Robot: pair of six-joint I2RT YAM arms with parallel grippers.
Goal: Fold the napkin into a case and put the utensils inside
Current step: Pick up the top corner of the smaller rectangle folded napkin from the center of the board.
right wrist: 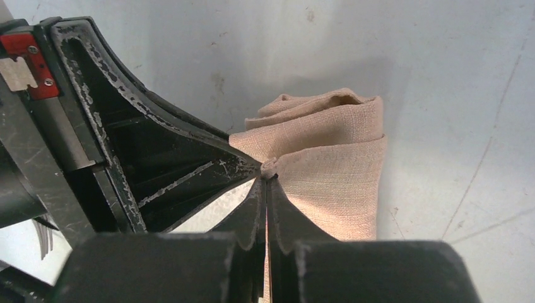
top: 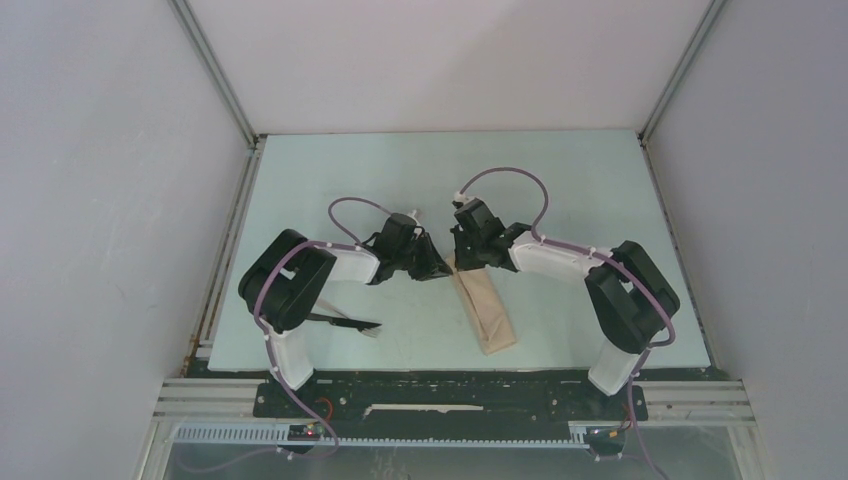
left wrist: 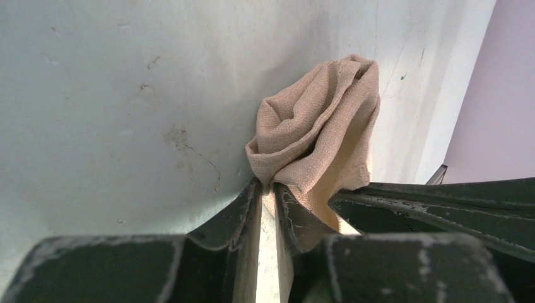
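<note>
Folding step: pinching far end of napkin (top: 487, 315), lying as narrow strip on bench (top: 570, 200), with left gripper (left wrist: 266, 186) and right gripper (right wrist: 265, 179) both nipped tight on cloth. Next probably needing synced lift-over; leaving utensils (top: 352, 324) by left base.

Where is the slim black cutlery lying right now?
In the overhead view the slim black cutlery lies near-left on the pale table, beside the left arm, apart from the folded tan cloth napkin at centre.
</note>
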